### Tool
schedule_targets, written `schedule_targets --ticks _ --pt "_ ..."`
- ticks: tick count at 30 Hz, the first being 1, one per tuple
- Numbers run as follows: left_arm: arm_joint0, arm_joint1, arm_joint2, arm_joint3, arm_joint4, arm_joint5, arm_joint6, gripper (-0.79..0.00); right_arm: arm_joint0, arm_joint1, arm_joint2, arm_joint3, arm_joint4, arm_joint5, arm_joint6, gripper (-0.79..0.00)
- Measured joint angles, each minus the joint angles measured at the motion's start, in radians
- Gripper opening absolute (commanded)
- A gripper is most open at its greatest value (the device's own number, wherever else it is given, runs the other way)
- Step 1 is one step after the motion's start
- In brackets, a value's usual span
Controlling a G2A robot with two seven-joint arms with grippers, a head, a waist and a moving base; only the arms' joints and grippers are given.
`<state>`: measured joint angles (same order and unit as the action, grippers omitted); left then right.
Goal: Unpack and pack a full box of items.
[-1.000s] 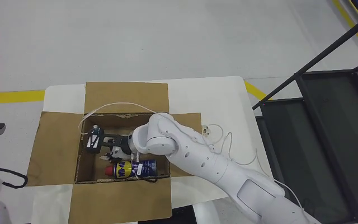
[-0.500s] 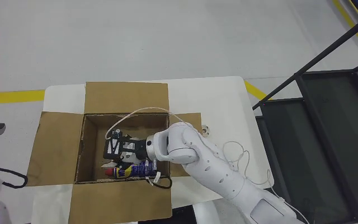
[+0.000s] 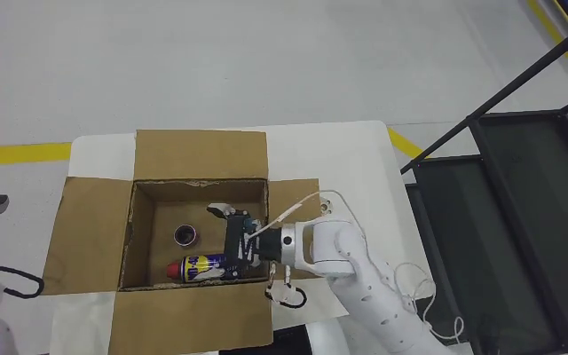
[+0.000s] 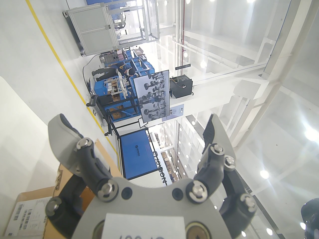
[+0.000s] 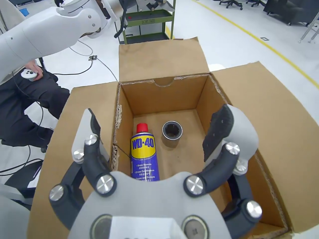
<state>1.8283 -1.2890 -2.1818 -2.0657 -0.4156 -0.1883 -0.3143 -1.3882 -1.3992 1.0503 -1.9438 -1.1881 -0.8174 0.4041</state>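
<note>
The box [image 3: 200, 155] [image 5: 164, 95] stands on the white table [image 3: 355, 160], brown cardboard with all four flaps folded outward and lying flat. On the box's floor lies a spray can [image 3: 206, 265] [image 5: 145, 154], blue and yellow with a red cap, on its side along one wall. Near it, and apart from it, a short metal ring [image 3: 186, 235] [image 5: 172, 130] stands on end with its dark bore facing up.

The right gripper [image 3: 215, 242] [image 5: 155, 113] hangs inside the box opening, at the end opposite the can's cap, its fingers spread wide with nothing between them. The can's base is hidden behind the gripper's palm in the right wrist view, and in the top view the gripper covers that same end. What lines the ring's bore is too dark to make out.

The left gripper [image 4: 135, 120] [image 5: 159, 2] is raised well clear of the box, beyond its far flap, pointing up toward the ceiling lights, fingers apart and empty. A cardboard edge with a printed label [image 4: 25, 210] shows beside its palm (whether it belongs to the box, I cannot tell).

A white cable [image 3: 302, 202] arcs from the right arm over the box's flap. A small object [image 3: 328, 206] lies on the table just beside that flap, too small to identify. A green cart [image 5: 149, 26] stands on the floor beyond the box.
</note>
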Motion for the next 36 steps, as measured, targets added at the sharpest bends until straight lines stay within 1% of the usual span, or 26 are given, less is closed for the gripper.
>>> schedule_targets --ticks 5,14,20,22,25,30,36 --pt "0.000 0.000 0.000 0.000 0.000 0.000 0.000 0.000 -0.075 0.022 0.066 -0.040 -0.052 -0.013 -0.072 0.000" --pt "0.000 0.000 0.000 0.000 0.000 0.000 0.000 0.000 -0.194 0.057 0.197 -0.072 -0.105 -0.039 -0.195 0.000" --pt "0.000 0.000 0.000 0.000 0.000 0.000 0.000 0.000 -0.271 0.080 0.301 -0.069 -0.118 -0.084 -0.300 0.000" --pt "0.000 0.000 0.000 0.000 0.000 0.000 0.000 0.000 -0.291 0.087 0.330 -0.062 -0.128 -0.092 -0.314 0.000" --pt "0.000 0.000 0.000 0.000 0.000 0.000 0.000 0.000 -0.326 0.096 0.376 -0.048 -0.143 -0.078 -0.320 0.000" --pt "0.000 0.000 0.000 0.000 0.000 0.000 0.000 0.000 -0.375 0.110 0.444 -0.014 -0.147 -0.078 -0.379 0.000" --pt "0.000 0.000 0.000 0.000 0.000 0.000 0.000 0.000 -0.442 0.122 0.525 0.016 -0.173 -0.029 -0.456 0.000"
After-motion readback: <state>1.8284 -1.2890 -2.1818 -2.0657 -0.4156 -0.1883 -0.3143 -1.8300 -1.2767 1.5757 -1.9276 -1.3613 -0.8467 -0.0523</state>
